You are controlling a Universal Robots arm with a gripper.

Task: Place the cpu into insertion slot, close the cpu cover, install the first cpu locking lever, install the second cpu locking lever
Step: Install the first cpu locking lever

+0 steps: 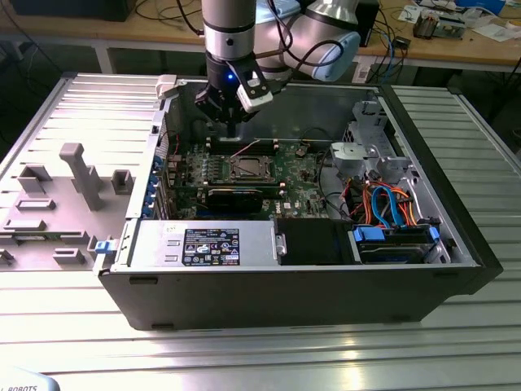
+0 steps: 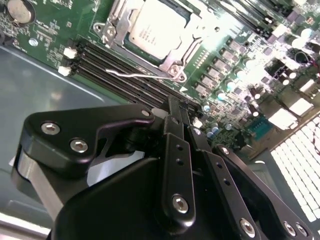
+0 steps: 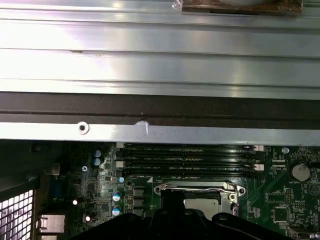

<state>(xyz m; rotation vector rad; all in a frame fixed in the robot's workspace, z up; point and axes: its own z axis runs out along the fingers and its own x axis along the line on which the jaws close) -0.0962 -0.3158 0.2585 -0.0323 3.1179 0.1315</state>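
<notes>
One chip (image 2: pixel 157 30) sits in its socket (image 2: pixel 172 62) on the green board (image 2: pixel 50 30) with the metal frame (image 2: pixel 112 22) down around it. The gripper (image 2: pixel 182 122) hangs just above the memory slots (image 2: pixel 115 70) beside a thin wire lever (image 2: pixel 137 75), fingers pressed together, empty. A careless descent risks bending that lever or scraping the slots. Whether the lever is latched is hard to judge.

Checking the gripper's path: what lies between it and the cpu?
In the second wrist view, black memory slots and a thin wire lever lie between gripper and cpu.
</notes>
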